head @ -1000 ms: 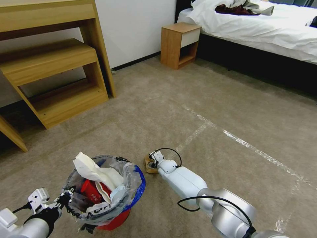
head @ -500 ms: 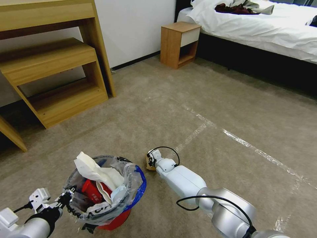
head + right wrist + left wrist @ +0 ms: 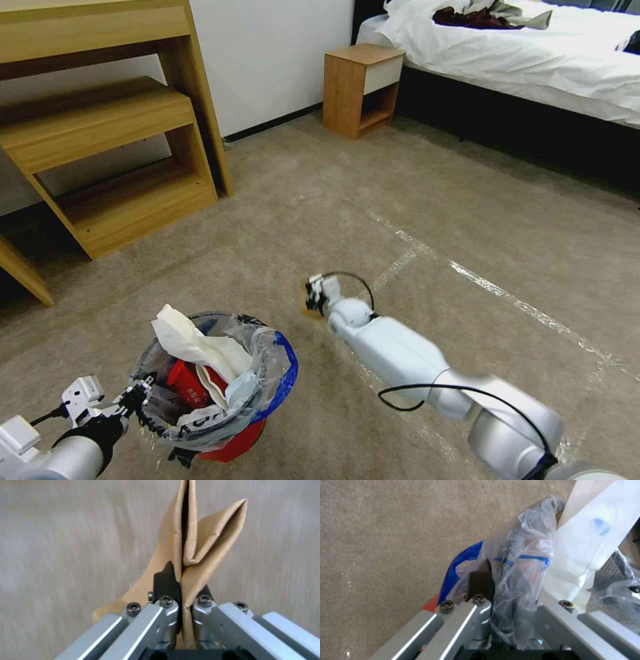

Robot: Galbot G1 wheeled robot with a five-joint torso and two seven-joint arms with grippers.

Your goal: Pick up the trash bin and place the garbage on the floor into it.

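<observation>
Where the carpeted floor [image 3: 467,220] lies nearest the robot, the left gripper [image 3: 137,398] has its jaws clamped on the plastic-lined rim of the trash bin [image 3: 230,443], a small round red bucket lined with a clear bag [image 3: 270,373] with blue handles; black print on the bag is too creased to read. Crumpled white paper [image 3: 190,343] and red wrappers [image 3: 190,387] stick out of it. Just beyond, the right gripper [image 3: 312,300] pinches a folded brown cardboard scrap [image 3: 200,542] between closed jaws, apart from the bin. Shiny tape lines [image 3: 493,290] cross the carpet behind. Farther off stand a wooden shelf unit [image 3: 113,133], a nightstand [image 3: 360,90] and a bed [image 3: 533,60].
</observation>
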